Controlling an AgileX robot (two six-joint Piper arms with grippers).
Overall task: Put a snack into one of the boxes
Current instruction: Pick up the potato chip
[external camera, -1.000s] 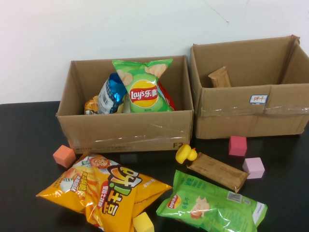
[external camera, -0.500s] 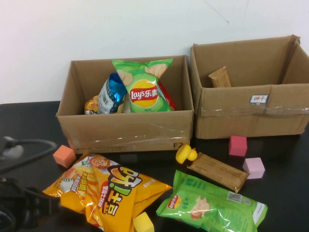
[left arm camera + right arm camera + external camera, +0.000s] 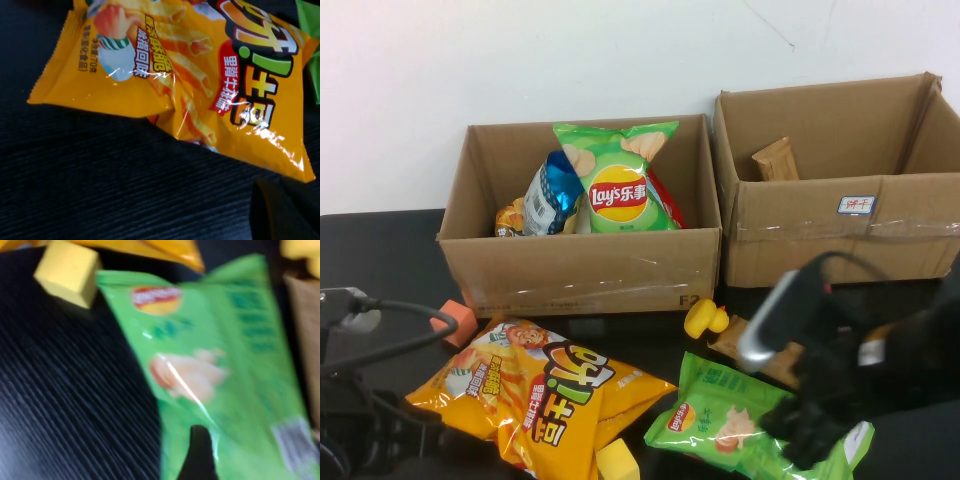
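Two brown cardboard boxes stand at the back: the left box (image 3: 580,272) holds a green Lay's bag (image 3: 617,180) and other packets, the right box (image 3: 840,240) with the white label holds a brown bar (image 3: 775,158). An orange snack bag (image 3: 545,395) and a green chips bag (image 3: 720,420) lie in front. My left gripper (image 3: 390,440) is at the orange bag's near-left corner (image 3: 200,75), just off its edge. My right gripper (image 3: 810,440) hovers over the green chips bag (image 3: 210,370).
A yellow duck (image 3: 705,318) and a brown bar (image 3: 728,340) lie between the boxes and the green bag, the bar partly under my right arm. A yellow cube (image 3: 617,462) sits at the front edge, an orange cube (image 3: 460,315) left of the orange bag.
My right arm has come in from the right and now covers the pink cubes and part of the brown bar. My left arm has moved further in at the lower left.
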